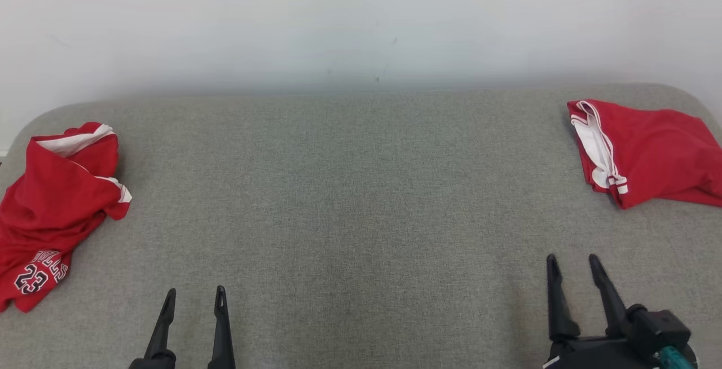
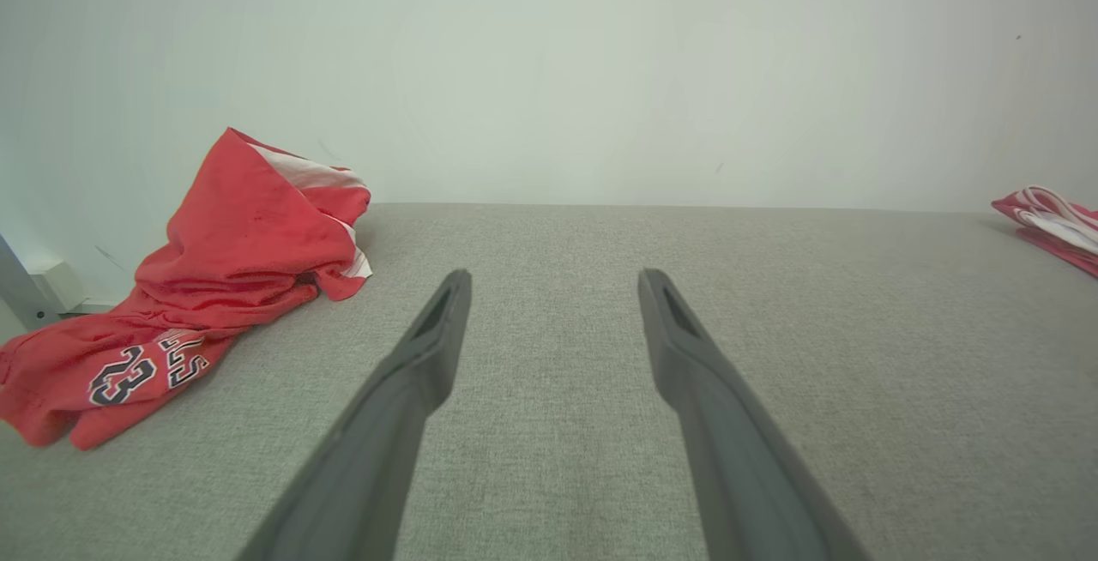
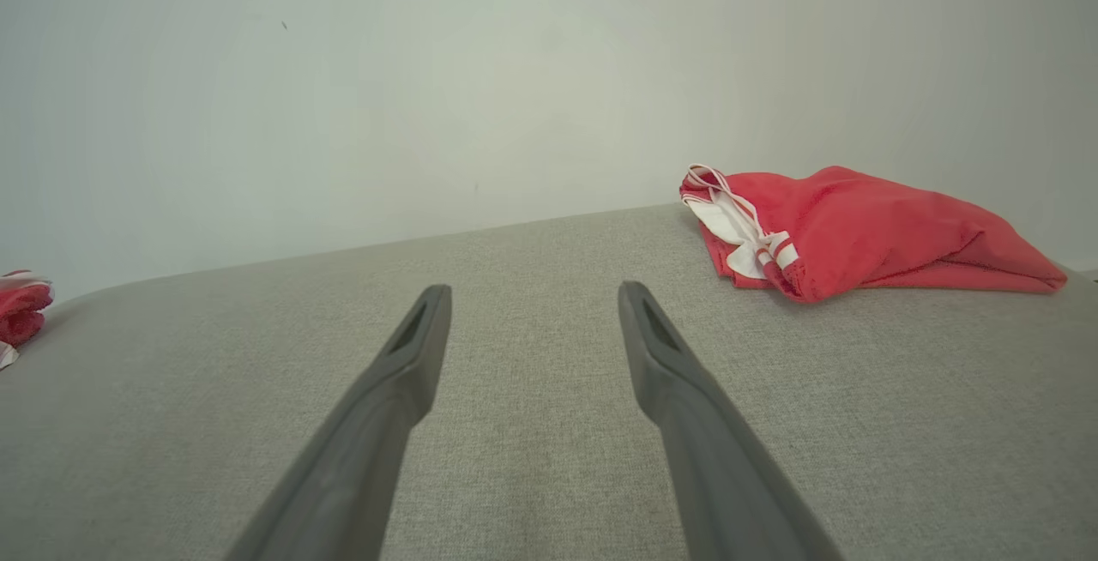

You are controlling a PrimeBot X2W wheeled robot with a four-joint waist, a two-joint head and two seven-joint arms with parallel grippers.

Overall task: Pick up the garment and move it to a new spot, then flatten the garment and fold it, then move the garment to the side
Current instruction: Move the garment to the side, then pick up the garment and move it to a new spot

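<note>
We hold the left end effector (image 1: 196, 290) and the right end effector (image 1: 572, 257) spread and empty over the front of the worktop (image 1: 361, 188), since the crumpled red jersey (image 1: 53, 205) lies at its left edge, not yet picked up.

A crumpled red jersey (image 1: 56, 200) with white trim and a black-and-white "23" lies heaped at the left edge of the grey fabric-covered table (image 1: 361, 188). A second red garment (image 1: 660, 154), roughly folded with white striped trim, lies at the table's far right corner.
</note>
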